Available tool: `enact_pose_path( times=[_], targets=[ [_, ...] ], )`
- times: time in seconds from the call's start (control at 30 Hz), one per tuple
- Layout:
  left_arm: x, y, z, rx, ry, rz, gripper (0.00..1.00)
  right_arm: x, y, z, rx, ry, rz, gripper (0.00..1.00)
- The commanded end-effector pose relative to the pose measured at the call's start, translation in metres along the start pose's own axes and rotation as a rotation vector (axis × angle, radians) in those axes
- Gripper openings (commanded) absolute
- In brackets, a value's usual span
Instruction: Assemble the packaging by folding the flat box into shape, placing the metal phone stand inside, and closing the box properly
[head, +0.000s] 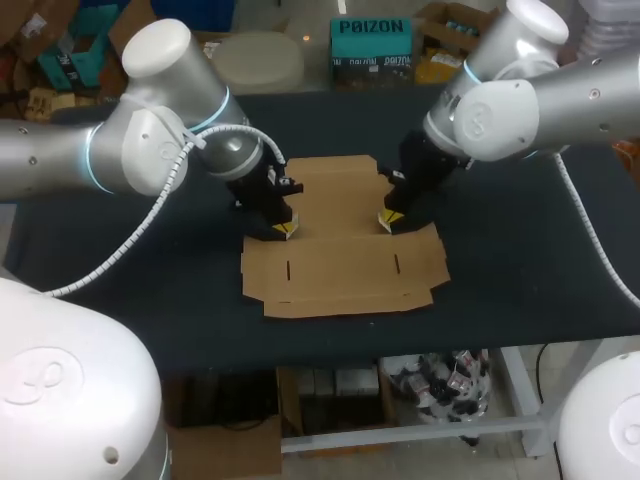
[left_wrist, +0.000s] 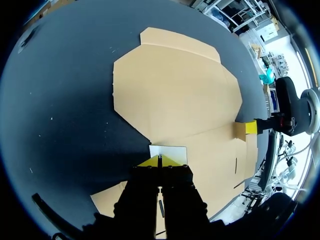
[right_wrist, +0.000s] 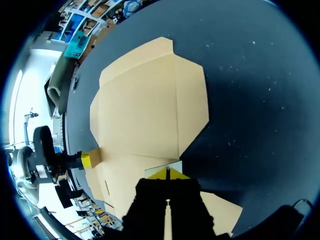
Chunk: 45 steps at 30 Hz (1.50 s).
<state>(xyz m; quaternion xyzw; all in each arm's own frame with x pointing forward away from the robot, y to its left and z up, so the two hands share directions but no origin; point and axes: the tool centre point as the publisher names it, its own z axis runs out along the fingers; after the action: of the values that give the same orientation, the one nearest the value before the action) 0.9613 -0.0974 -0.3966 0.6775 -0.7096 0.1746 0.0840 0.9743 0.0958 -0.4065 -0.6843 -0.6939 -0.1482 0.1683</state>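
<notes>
On the desk (head: 530, 270) the flat box (head: 340, 268) lies open in the middle. Our left tool (head: 283, 231) and right tool (head: 391, 221) sit at its two sides. Each has its tips squeezed together and touches a small side flap (left_wrist: 168, 154). We think both flaps should go up together, slowly. We should push right at the fold, so the box does not slide or twist.

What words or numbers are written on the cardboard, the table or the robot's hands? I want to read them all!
None can be read on any of them.
Cardboard box: plain brown, no words, numbers or signs in any view.
Table: dark top, no print.
Left gripper and right gripper: black with yellow tips, no label to be seen.
</notes>
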Motion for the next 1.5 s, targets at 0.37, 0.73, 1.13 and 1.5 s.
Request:
enact_pose_path(
  times=[0.37,0.73,1.13,1.5],
  targets=[
    [0.01,0.002,0.004,-0.001,0.01,0.022,0.0,0.004,0.0,0.008,0.009,-0.016,0.003,0.0],
    [0.013,0.001,0.014,-0.009,0.021,0.03,0.0,0.006,-0.007,0.012,-0.022,-0.055,0.01,0.0],
    [0.008,0.002,0.028,-0.018,0.025,0.03,0.0,0.004,-0.01,0.026,-0.027,-0.078,0.012,0.0],
    [0.005,0.008,0.029,-0.015,0.028,0.019,0.0,-0.001,-0.011,0.025,-0.021,-0.082,0.029,0.0]
  ],
)
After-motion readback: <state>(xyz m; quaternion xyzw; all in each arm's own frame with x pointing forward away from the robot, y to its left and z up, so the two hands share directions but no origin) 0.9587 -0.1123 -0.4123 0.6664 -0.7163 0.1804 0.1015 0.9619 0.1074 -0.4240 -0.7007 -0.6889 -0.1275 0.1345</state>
